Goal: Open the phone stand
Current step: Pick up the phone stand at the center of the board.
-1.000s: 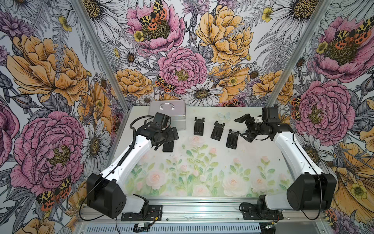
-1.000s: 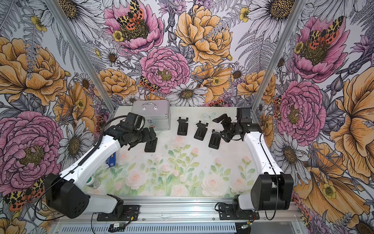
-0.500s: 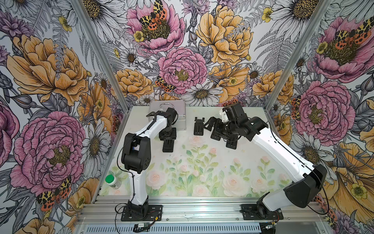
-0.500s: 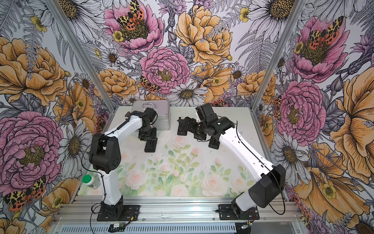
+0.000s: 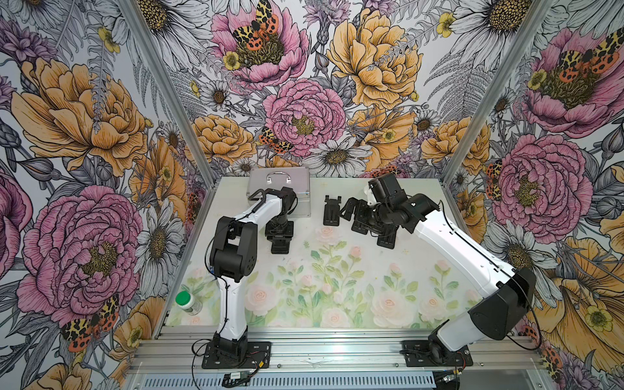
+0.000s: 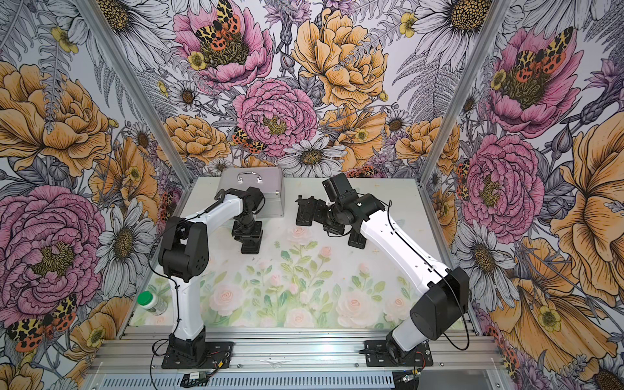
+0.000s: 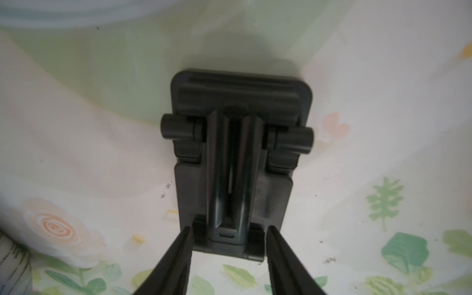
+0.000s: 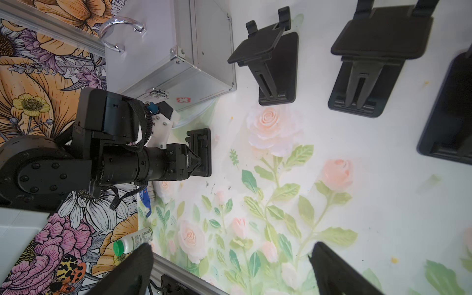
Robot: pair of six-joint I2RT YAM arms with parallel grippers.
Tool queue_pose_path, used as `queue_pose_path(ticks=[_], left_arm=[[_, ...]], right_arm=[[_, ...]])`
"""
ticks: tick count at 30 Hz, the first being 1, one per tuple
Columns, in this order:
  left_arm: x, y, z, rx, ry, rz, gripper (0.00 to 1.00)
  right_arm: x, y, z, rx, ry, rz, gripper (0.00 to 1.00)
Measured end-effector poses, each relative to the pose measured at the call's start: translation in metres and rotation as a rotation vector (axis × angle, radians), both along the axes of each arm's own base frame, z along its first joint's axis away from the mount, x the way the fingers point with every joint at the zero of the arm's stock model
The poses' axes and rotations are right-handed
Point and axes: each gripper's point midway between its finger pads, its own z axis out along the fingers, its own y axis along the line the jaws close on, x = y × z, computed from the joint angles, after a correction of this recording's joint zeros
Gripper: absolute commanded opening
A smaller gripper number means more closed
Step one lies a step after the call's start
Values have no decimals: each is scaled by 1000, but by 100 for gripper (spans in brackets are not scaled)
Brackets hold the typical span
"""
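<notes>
The left wrist view is soft and dark. In it the left gripper (image 7: 229,229) stands about half closed, with its fingertips (image 7: 185,245) set against both sides of the narrow end of the folded black plastic phone stand (image 7: 240,166). Two hinge pins jut out at the stand's sides, and finer detail is lost in blur. In both top views that gripper covers the stand's far end. The stand (image 5: 280,244) (image 6: 250,244) lies flat on the flower-printed table top (image 5: 337,287) at about 10 o'clock from its middle. It is just in front of the silver metal carry case with a chrome handle (image 5: 263,184).

At 1 o'clock the right arm hides much of the three opened black plastic stands (image 8: 277,76). In the right wrist view the frame edge cuts off the third. The right gripper (image 8: 231,245) is spread wide and holds nothing, and only its finger ends are in frame.

The case front bears a red mark (image 8: 183,99) that looks like "E3" turned about. The line of print beside it is too small to read. A white plastic bottle with a green cap (image 5: 186,302) lies at 8 o'clock by the table's edge, and its label print is illegible.
</notes>
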Motion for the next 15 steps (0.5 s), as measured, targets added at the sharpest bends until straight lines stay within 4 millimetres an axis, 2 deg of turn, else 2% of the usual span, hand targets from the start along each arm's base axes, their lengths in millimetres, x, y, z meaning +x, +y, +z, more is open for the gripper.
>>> queue_pose_path(ticks=[15], left_arm=[[7,1,-7,8,7,-30,42]], right_arm=[[1,-1,0,-5,-3,-4,99]])
